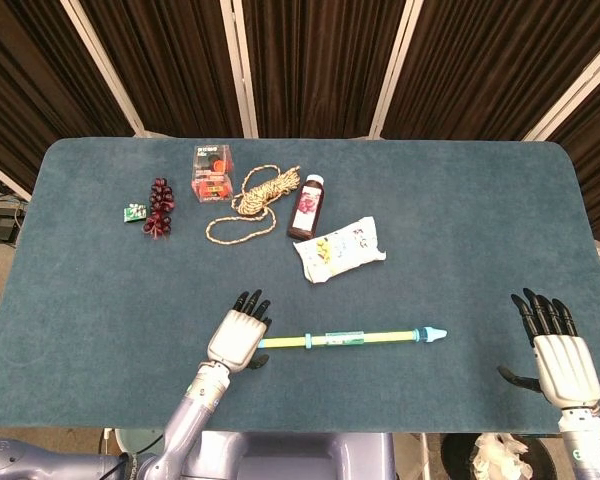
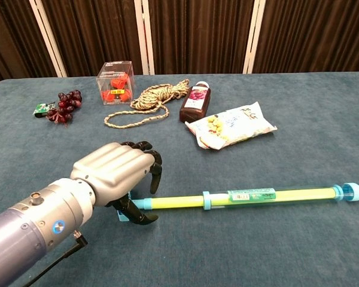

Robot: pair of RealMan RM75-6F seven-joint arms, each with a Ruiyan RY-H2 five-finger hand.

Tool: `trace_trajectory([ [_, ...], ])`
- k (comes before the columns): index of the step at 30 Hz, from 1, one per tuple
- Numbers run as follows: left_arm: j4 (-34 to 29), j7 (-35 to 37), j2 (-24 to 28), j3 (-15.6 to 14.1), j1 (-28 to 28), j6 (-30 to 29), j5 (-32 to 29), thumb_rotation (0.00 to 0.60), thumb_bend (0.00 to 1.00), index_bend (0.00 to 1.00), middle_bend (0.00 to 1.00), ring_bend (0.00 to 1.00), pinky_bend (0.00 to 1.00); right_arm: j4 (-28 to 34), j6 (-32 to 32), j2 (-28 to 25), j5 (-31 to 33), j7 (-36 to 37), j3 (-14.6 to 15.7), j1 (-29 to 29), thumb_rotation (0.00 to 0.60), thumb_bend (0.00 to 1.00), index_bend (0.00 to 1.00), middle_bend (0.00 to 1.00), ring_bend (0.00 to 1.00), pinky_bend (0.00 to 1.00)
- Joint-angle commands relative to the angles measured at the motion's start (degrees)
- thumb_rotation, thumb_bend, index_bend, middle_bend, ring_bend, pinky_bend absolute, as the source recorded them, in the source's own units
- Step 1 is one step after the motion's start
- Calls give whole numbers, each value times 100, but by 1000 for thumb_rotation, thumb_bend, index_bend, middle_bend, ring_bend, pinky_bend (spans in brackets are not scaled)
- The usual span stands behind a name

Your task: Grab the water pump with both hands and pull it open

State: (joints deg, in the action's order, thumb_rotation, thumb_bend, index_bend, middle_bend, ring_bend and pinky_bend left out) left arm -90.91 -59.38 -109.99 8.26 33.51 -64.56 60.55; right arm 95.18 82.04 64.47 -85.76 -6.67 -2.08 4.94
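The pump (image 2: pixel 239 197) lies across the near table (image 1: pixel 460 230), its left handle end under the left hand (image 2: pixel 116 173), whose fingers curl loosely over it, while the right hand (image 1: pixel 558 352) hovers spread wide, well right.

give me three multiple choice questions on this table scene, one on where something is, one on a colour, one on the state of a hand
1. Where does the left hand sit?
A. over the pump's T-handle end
B. on the rope
C. at the nozzle tip

2. What colour is the water pump barrel?
A. red
B. yellow-green
C. black

3. What is the right hand doing?
A. gripping the nozzle
B. open, apart from the pump
C. holding the bottle

Answers:
1 A: its fingers curl over the handle end in the chest view.
2 B: the tube is yellow-green with light blue ends.
3 B: its fingers are spread, well right of the nozzle.
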Motion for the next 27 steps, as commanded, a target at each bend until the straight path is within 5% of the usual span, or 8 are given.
trace_trajectory([
  [1, 118, -3, -95, -26, 51, -45, -73, 600, 245, 462, 148, 6, 107, 4, -1, -4, 6, 8, -4, 0, 600, 154, 37, 0, 0, 0],
  [16, 183, 30, -102, -219, 200, -115, -160, 600, 416, 573, 170, 14, 107, 41, -1, -10, 29, 34, -14, 0, 600, 153, 39, 0, 0, 0],
  [27, -256, 131, 306, -364, 433, 86, 130, 600, 441, 613, 176, 16, 107, 50, -7, -2, 39, 14, -13, 1, 600, 154, 56, 0, 0, 0],
])
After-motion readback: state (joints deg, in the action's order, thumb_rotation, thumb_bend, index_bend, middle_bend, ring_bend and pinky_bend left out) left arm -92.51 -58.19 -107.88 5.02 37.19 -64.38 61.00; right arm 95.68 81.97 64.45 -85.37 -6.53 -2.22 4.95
